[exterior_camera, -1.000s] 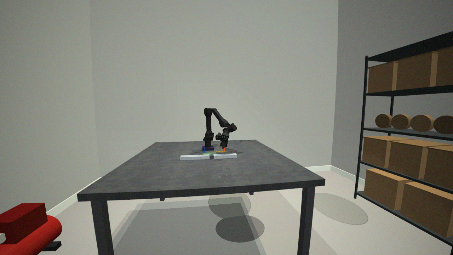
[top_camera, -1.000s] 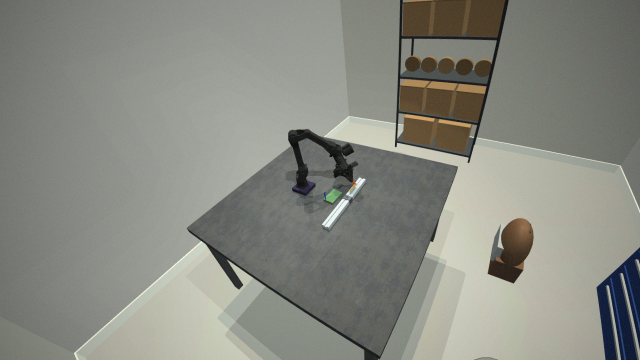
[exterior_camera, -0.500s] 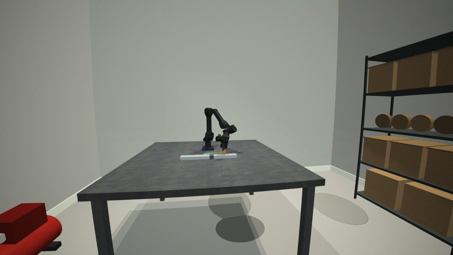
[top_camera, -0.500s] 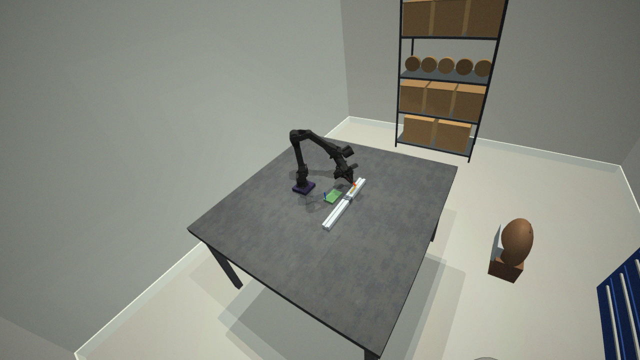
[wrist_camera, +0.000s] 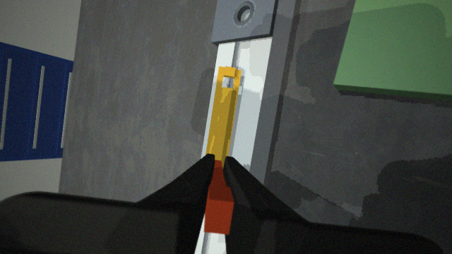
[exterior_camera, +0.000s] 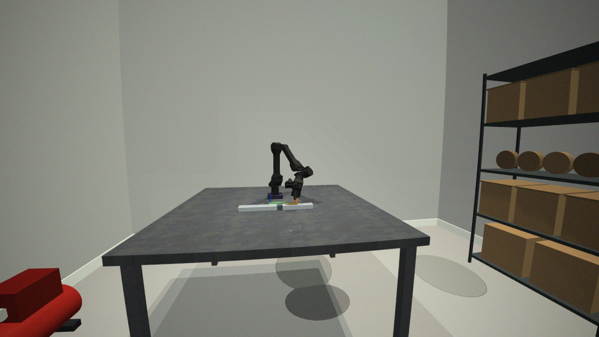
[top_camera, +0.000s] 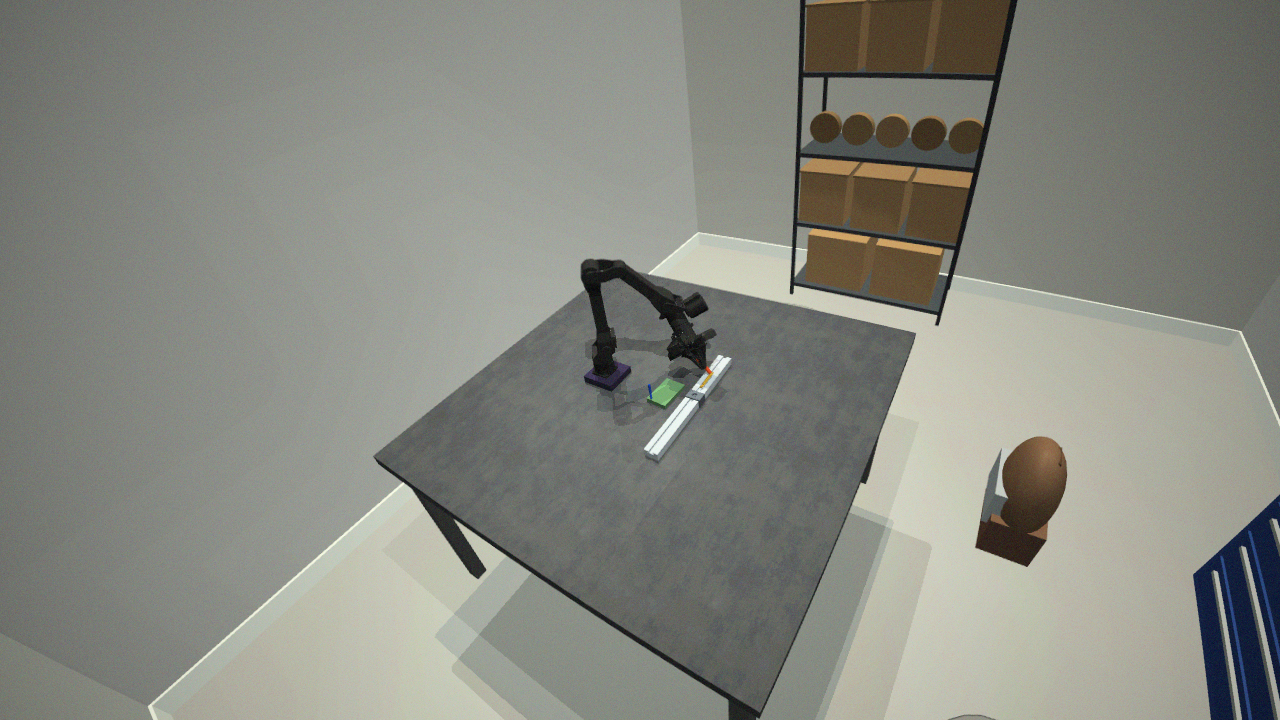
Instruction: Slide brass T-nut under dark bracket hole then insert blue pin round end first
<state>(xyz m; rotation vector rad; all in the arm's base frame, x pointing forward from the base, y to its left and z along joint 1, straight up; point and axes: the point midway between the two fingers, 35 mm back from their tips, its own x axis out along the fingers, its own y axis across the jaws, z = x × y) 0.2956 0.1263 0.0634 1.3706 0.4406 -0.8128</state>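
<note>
My gripper (wrist_camera: 218,162) (top_camera: 705,366) (exterior_camera: 295,199) is shut on the orange handle (wrist_camera: 219,215) of the brass T-nut. The yellow T-nut (wrist_camera: 223,116) (top_camera: 706,379) extends from the handle toward the bracket, above or on the aluminum rail (wrist_camera: 251,123) (top_camera: 673,429) (exterior_camera: 257,208), roughly in line with the slot; in the wrist view it covers the slot's left side. Whether it touches the rail cannot be told. The dark bracket (wrist_camera: 229,29) (top_camera: 695,394) (exterior_camera: 279,207) crosses the rail beyond the nut, its hole visible. The blue pin (top_camera: 649,391) (exterior_camera: 270,198) stands upright at the green tray's (top_camera: 666,392) (wrist_camera: 392,53) end.
The rail and tray lie on the dark table (top_camera: 572,501) (exterior_camera: 251,234). The tray is between the rail and the arm's purple base (top_camera: 607,376) (exterior_camera: 274,196). A shelf rack (top_camera: 895,74) with boxes stands on the floor beyond the table.
</note>
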